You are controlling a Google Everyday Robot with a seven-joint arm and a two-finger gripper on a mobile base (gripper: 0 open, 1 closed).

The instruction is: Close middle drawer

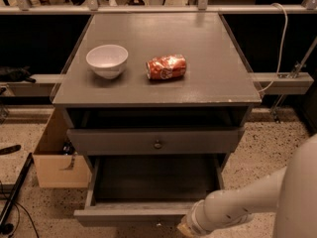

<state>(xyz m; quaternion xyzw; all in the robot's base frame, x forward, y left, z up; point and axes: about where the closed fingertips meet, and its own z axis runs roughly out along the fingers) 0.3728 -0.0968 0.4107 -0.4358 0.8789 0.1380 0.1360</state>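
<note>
The middle drawer (148, 182) is the lower of the two visible drawers. It is pulled far out, its dark inside is bare, and its front panel (129, 215) is near the bottom of the camera view. The matching upper drawer front (157, 142), with a round knob, sits nearly flush above it. My gripper (187, 227) is at the bottom edge, right by the right part of the open drawer's front panel. It is mostly cut off by the frame. My white arm (247, 202) reaches in from the lower right.
A white bowl (107, 60) and a crushed red can (166, 66) lie on the cabinet top (208, 48). An open cardboard box (57, 157) stands on the speckled floor left of the cabinet. Black cables (12, 202) lie at the far left, and a rail with a white cable (282, 43) runs behind.
</note>
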